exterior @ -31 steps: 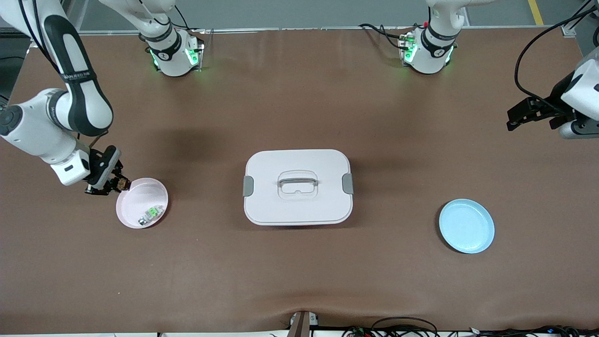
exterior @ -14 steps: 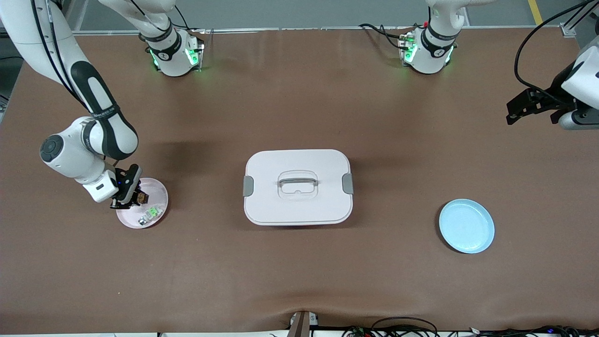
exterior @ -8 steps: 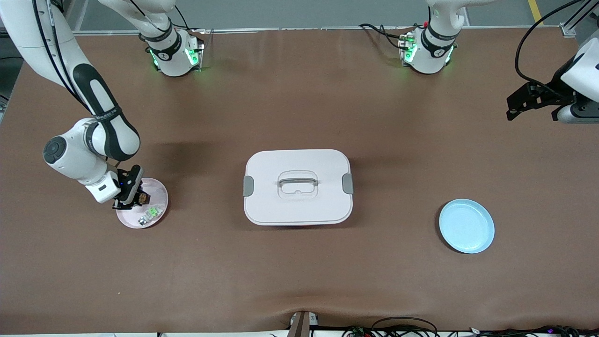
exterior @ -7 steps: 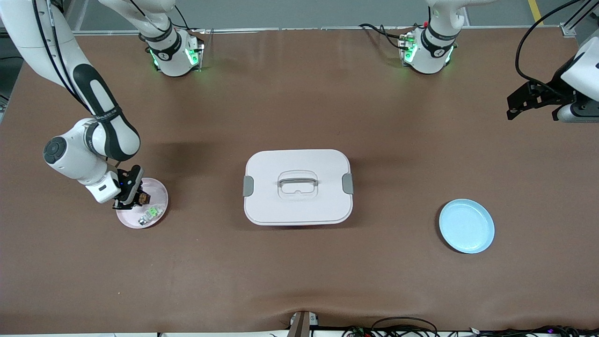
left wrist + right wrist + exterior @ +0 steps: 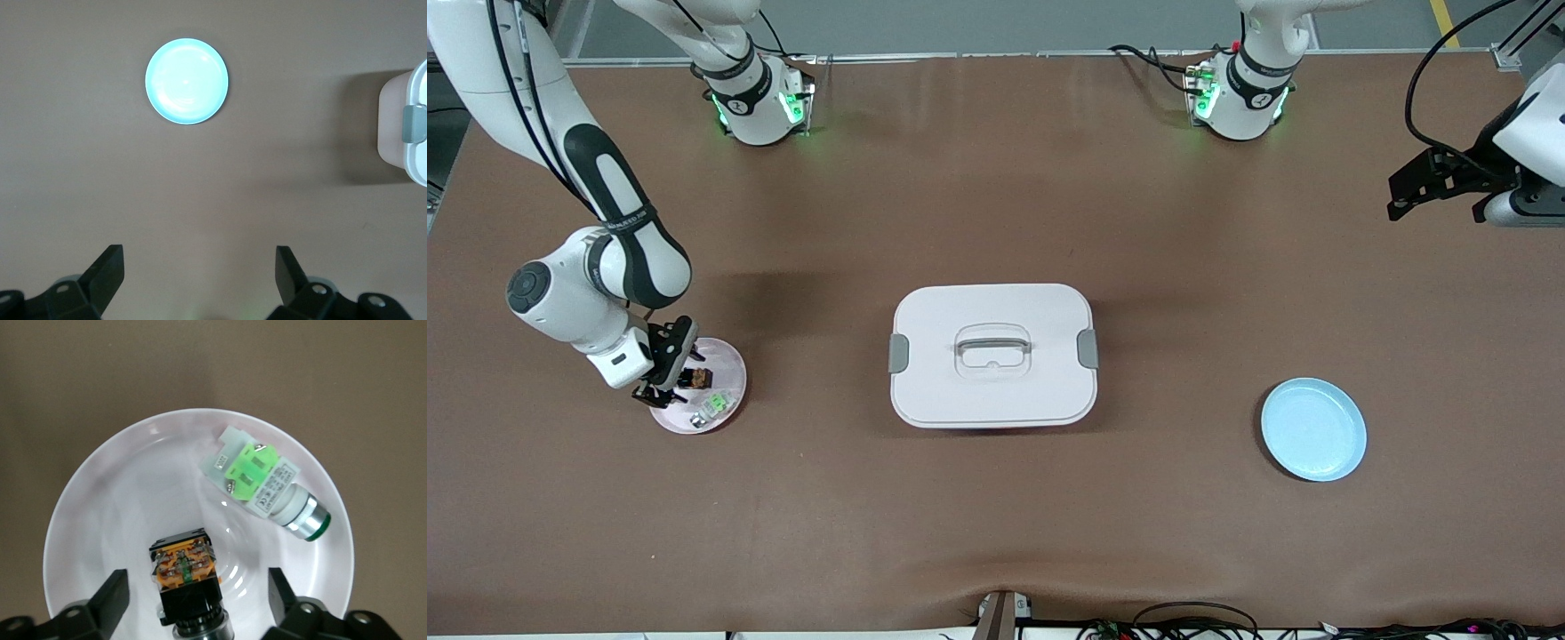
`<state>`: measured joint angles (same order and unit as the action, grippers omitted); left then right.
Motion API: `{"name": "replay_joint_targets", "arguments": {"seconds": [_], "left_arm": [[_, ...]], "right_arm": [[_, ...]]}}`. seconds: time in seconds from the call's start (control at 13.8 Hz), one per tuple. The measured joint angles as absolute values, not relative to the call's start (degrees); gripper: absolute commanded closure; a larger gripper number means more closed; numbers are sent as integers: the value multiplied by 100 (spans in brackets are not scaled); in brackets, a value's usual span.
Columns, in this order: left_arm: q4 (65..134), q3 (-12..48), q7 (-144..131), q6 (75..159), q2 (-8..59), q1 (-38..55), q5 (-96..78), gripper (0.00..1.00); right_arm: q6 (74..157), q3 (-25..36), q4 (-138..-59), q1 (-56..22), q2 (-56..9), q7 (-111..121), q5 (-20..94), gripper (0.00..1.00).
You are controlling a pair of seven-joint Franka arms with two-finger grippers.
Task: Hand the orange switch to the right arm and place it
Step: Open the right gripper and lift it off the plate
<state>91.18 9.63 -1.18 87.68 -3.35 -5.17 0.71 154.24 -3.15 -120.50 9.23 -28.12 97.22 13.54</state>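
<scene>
The orange switch (image 5: pixel 696 378) lies in the pink plate (image 5: pixel 727 366) at the right arm's end of the table. My right gripper (image 5: pixel 669 388) is low over that plate and open. In the right wrist view the orange switch (image 5: pixel 187 577) lies between the two spread fingers of my right gripper (image 5: pixel 195 587), with a gap on each side. A pale switch with a green middle (image 5: pixel 713 405) lies beside it in the plate (image 5: pixel 120 500). My left gripper (image 5: pixel 1436 212) hangs open and empty high over the left arm's end of the table, waiting.
A white lidded box (image 5: pixel 992 356) with a handle stands mid-table. An empty light-blue plate (image 5: pixel 1313 429) lies toward the left arm's end, nearer the front camera. The left wrist view shows that plate (image 5: pixel 187 81), the box's corner (image 5: pixel 407 127) and my left gripper (image 5: pixel 198 257).
My right gripper carried the orange switch from beside the pink plate to over it, lowered, then opened; the switch now lies in the plate. The left gripper drifted slightly upward.
</scene>
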Motion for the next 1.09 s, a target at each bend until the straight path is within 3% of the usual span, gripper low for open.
{"name": "replay_joint_targets", "arguments": {"seconds": [0.58,0.87,1.09], "left_arm": [[9121,962,-118,8740,-349,-517,71,0],[9127,962,-118,8740,-348,-517,71,0],[9135,962,-118,8740,-348,-517,71,0]], "right_arm": [[12954,-138,-10846,928,-2306,8166,1228,0],[12507,-5,-10470,943,-2020,7096,787,0],[11693,-27,-10100,913,-1812,5990,411,0]]}}
